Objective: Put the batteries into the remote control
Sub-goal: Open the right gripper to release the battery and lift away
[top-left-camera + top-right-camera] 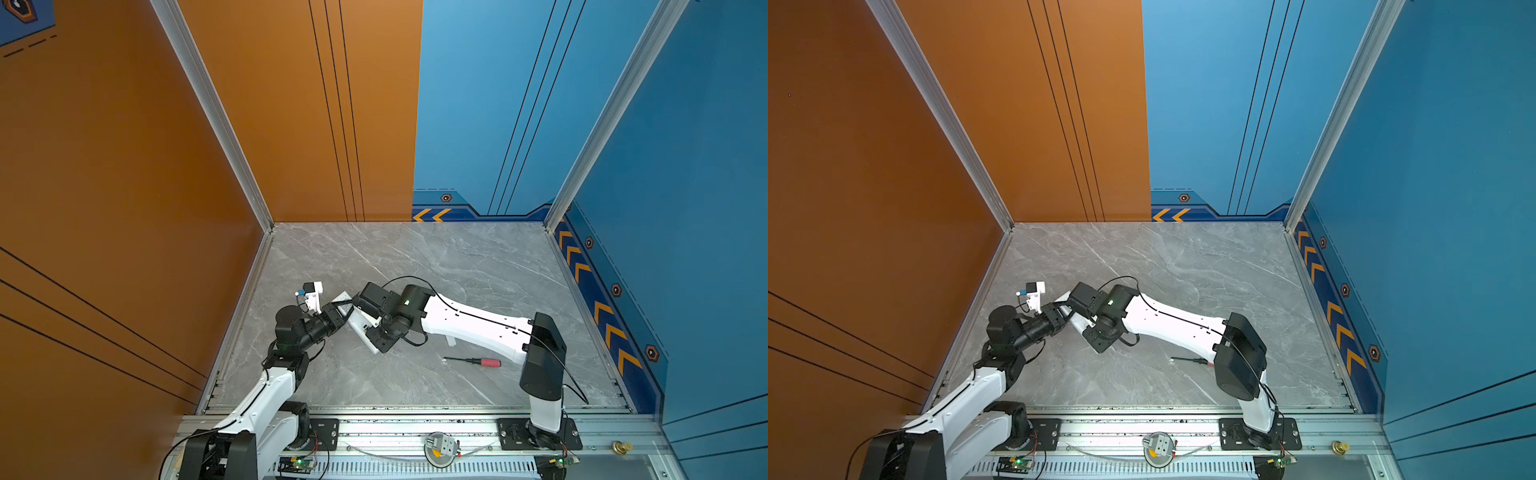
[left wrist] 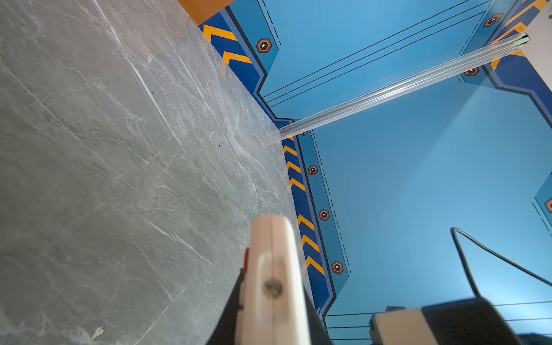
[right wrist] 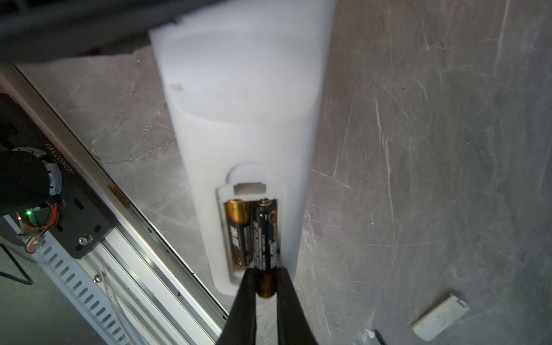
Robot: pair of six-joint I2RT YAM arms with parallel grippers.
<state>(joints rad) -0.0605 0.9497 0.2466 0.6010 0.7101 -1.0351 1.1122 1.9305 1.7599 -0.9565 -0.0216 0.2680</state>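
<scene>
The white remote control is held off the table, back side up, its battery bay uncovered. My left gripper is shut on it, with a dark finger on each side; both top views show this grip. One battery lies seated in the bay. A second battery lies in the slot beside it, its gold end sticking out past the bay's edge. My right gripper is shut on that gold end.
A loose white battery cover lies on the grey marble table. A red-handled screwdriver lies under my right forearm. The metal front rail runs well clear of the remote. Orange and blue walls enclose the table.
</scene>
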